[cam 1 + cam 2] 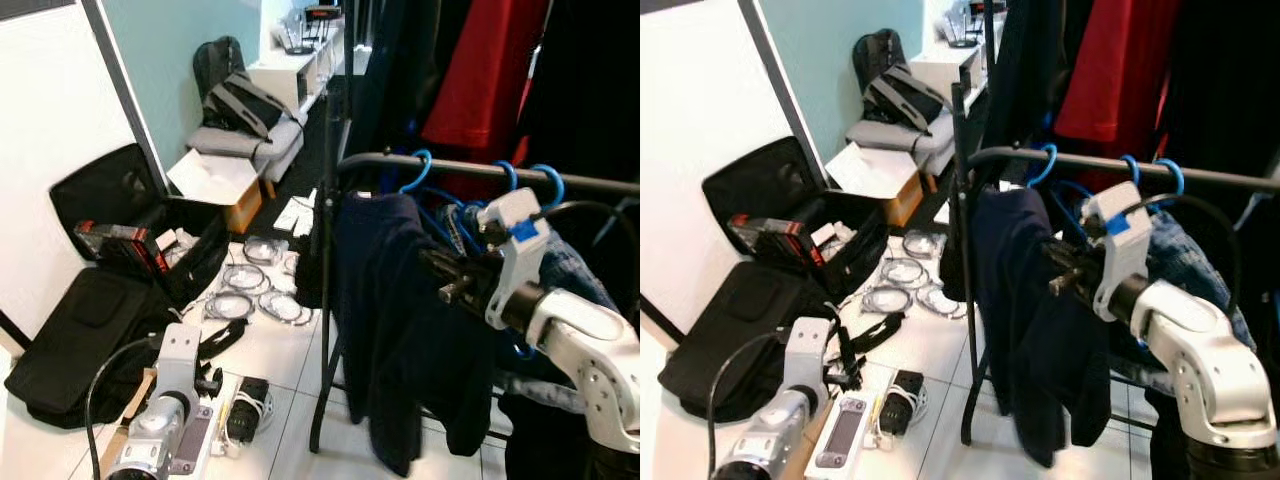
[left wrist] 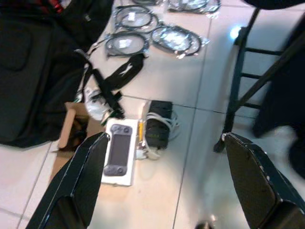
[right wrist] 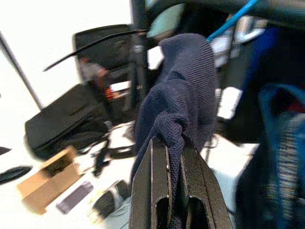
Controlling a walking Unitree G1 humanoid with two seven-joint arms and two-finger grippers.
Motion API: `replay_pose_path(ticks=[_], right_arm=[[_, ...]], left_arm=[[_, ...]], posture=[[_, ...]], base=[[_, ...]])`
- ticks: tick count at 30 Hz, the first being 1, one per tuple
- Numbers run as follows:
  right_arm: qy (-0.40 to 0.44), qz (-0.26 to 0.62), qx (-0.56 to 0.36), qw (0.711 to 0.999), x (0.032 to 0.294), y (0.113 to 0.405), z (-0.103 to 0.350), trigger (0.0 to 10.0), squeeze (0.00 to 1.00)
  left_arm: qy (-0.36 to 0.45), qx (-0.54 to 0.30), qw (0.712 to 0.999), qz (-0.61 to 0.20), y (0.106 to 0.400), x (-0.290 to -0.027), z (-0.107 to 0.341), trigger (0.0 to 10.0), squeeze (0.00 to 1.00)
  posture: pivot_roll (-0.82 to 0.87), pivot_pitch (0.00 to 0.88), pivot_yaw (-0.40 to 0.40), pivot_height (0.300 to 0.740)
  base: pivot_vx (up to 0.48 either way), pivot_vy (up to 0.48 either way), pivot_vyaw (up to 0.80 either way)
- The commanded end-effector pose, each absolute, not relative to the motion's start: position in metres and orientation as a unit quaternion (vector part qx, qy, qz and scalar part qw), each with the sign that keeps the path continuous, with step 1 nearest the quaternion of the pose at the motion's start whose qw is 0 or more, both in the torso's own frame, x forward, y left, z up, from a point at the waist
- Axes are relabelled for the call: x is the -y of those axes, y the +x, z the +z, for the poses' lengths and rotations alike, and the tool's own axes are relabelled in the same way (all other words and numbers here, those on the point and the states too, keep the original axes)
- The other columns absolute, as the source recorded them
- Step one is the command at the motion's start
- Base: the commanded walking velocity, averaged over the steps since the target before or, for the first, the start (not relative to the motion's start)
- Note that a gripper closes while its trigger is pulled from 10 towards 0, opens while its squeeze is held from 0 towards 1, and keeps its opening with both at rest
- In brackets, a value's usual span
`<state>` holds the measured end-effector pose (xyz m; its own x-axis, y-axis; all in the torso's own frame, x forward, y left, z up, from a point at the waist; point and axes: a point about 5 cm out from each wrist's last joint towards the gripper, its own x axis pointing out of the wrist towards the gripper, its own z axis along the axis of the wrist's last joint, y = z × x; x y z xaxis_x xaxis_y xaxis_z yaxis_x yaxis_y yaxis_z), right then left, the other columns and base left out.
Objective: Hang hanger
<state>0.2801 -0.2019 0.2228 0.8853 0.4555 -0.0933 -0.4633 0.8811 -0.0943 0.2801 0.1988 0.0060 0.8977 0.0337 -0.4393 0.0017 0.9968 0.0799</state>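
– Where's your hanger right now?

– You have the blue plastic hanger (image 1: pixel 418 172) hooked on the dark horizontal metal clothes rail (image 1: pixel 590 183), and a dark navy knitted sweater (image 1: pixel 385 300) drapes from it at the rail's left end. More blue hooks sit on the rail just beside it.

– And your claws?

– Your right gripper (image 3: pixel 171 143) has its two black fingers pinched tight on a fold of the navy sweater, below the rail. Your left gripper (image 2: pixel 167 176) hangs low with its fingers spread wide apart and nothing between them, above the white tiled floor (image 2: pixel 190 119), a white handheld game console (image 2: pixel 118 151) and coiled cables in clear bags (image 2: pixel 180 38).
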Motion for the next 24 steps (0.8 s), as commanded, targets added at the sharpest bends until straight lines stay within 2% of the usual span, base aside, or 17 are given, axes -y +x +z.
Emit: replay_pose_path(ticks=[1,3,6,12,18,20,22,24], right_arm=[[-0.072,0.244,0.035,0.967,0.196,0.280,0.244,0.0,0.00],[-0.080,0.228,0.037,0.970,0.199,0.281,0.245,0.0,0.00],[-0.154,0.183,0.020,0.971,0.209,0.287,0.238,0.0,0.00],[-0.198,0.162,0.013,0.967,0.212,0.291,0.231,0.0,0.00],[-0.268,0.095,0.052,0.957,0.220,0.301,0.238,0.0,0.00],[-0.264,0.091,0.060,0.958,0.220,0.302,0.240,0.0,0.00],[-0.165,0.140,0.105,0.971,0.213,0.294,0.254,0.0,0.00],[-0.139,0.155,0.118,0.971,0.211,0.291,0.258,0.0,0.00]], left_arm=[[0.033,-0.232,0.972,0.009,0.277,-0.200,0.002,10.0,0.00],[0.030,-0.230,0.973,0.007,0.277,-0.200,0.003,10.0,0.00],[0.030,-0.231,0.972,-0.004,0.276,-0.199,0.002,10.0,0.00],[0.026,-0.230,0.973,-0.010,0.275,-0.198,0.001,10.0,0.00],[0.025,-0.228,0.973,-0.017,0.274,-0.196,0.001,10.0,0.00],[0.024,-0.228,0.973,-0.018,0.275,-0.196,0.001,10.0,0.00],[0.023,-0.226,0.974,-0.017,0.275,-0.197,0.002,10.0,0.00],[0.023,-0.226,0.974,-0.017,0.275,-0.197,0.002,10.0,0.00]], posture=[[-0.08,0.029,0.020,0.740],[-0.08,0.029,0.020,0.740],[-0.08,0.033,0.022,0.740],[-0.08,0.036,0.022,0.740],[-0.07,0.035,0.019,0.740],[-0.07,0.035,0.019,0.740],[-0.07,0.032,0.016,0.740],[-0.07,0.032,0.016,0.740]], base=[[0.000,0.000,0.00],[0.000,0.000,0.00],[0.000,0.000,0.00],[0.000,0.000,0.00],[0.000,0.000,0.00],[0.000,0.000,0.00],[0.000,0.000,0.00],[0.000,0.000,0.00]])
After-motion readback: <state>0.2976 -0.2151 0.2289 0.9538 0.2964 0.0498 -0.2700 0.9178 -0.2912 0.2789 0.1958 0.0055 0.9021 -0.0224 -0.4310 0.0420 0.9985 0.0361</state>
